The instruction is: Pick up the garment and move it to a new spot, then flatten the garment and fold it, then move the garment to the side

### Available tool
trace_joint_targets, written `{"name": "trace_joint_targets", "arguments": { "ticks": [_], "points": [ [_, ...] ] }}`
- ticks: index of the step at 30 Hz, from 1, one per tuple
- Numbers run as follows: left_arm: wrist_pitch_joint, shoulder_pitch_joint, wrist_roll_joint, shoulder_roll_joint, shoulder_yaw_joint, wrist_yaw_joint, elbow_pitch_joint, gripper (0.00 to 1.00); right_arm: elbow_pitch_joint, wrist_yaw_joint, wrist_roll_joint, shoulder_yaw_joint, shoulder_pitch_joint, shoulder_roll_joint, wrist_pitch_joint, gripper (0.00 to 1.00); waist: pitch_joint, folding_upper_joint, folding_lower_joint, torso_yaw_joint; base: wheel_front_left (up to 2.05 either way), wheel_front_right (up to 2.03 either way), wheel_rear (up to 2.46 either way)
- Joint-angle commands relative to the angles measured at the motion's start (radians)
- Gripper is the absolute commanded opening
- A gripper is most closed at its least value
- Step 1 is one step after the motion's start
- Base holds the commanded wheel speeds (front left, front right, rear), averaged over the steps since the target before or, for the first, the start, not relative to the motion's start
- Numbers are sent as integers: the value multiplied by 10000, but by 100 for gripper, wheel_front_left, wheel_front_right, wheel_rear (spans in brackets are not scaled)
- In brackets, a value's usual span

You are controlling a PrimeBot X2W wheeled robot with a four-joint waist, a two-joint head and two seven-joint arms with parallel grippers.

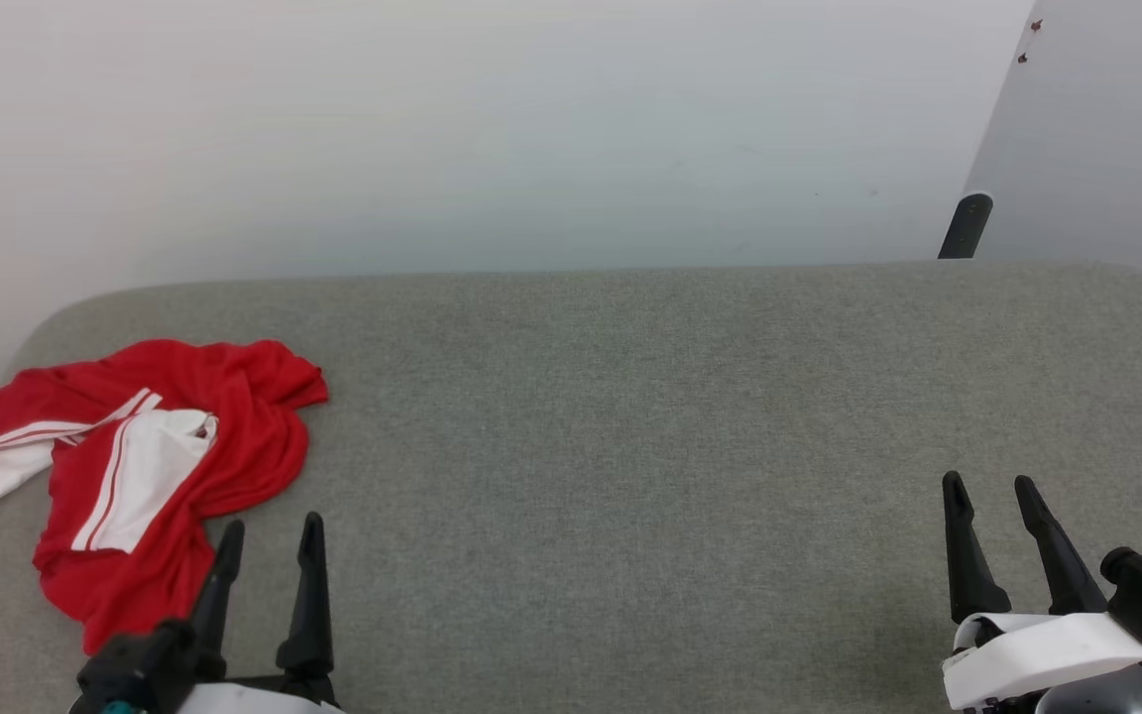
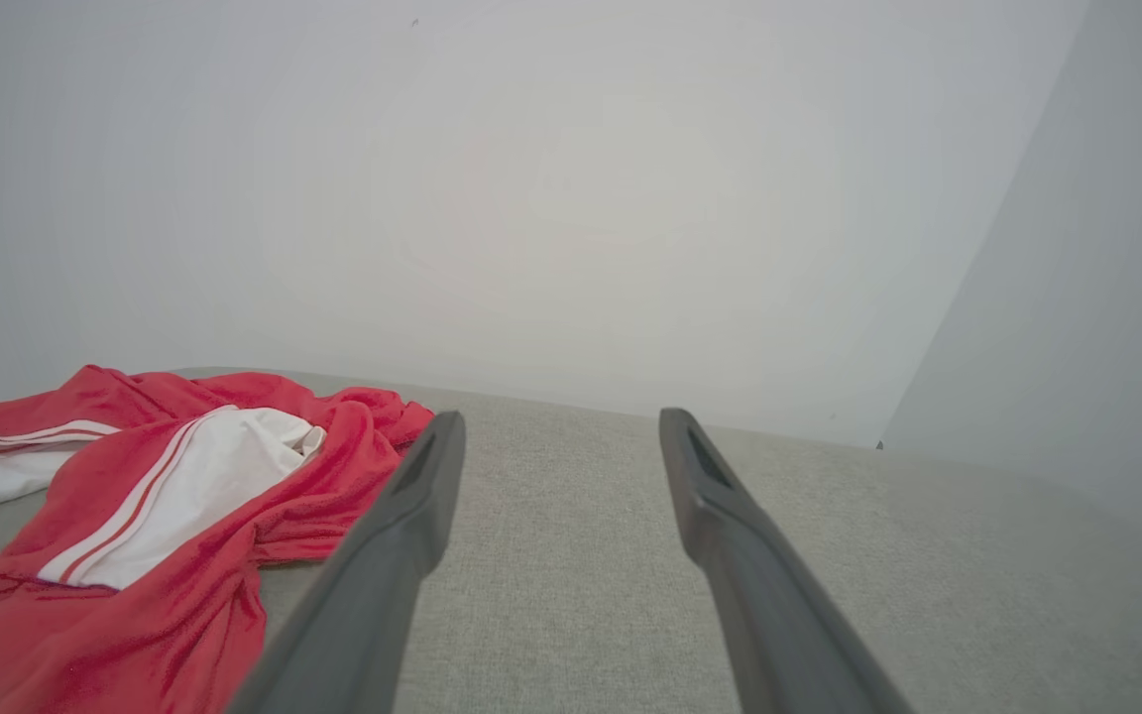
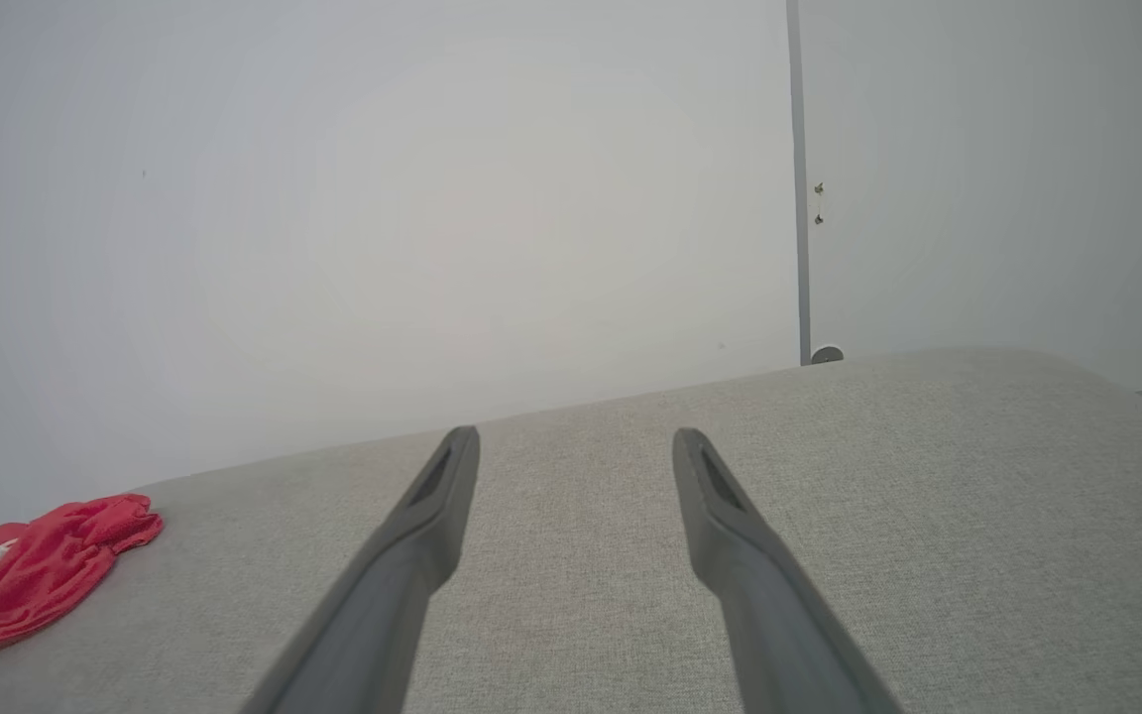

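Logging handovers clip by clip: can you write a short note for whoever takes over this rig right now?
Left pincer: open, empty, close to the shirt's near edge, not gripping it.
Right pincer: open, empty, over bare surface on the right.
Shirt: crumpled heap at the left end of the grey padded surface, white sleeve on top.
Done: nothing yet, by the look of it.
Left: pick it up, move it, flatten, fold, set aside.
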Motion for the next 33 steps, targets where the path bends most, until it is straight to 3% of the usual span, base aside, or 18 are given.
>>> {"name": "trace_joint_targets", "arguments": {
  "ticks": [1,19,33],
  "points": [
    [-102,126,278,-8,34,-64,-87,100,-69,6,-237,-2,-23,-15,-101,100,-24,0,0,-6,0,0,0],
    [-412,348,1409,73,-148,-178,-131,100,-216,7,-1470,-20,208,-19,-307,100,-214,0,0,-48,0,0,0],
    [-406,310,1176,172,-275,-225,143,100,-235,8,-1511,-14,270,-18,-286,100,-210,0,0,-47,0,0,0]
  ]
}}
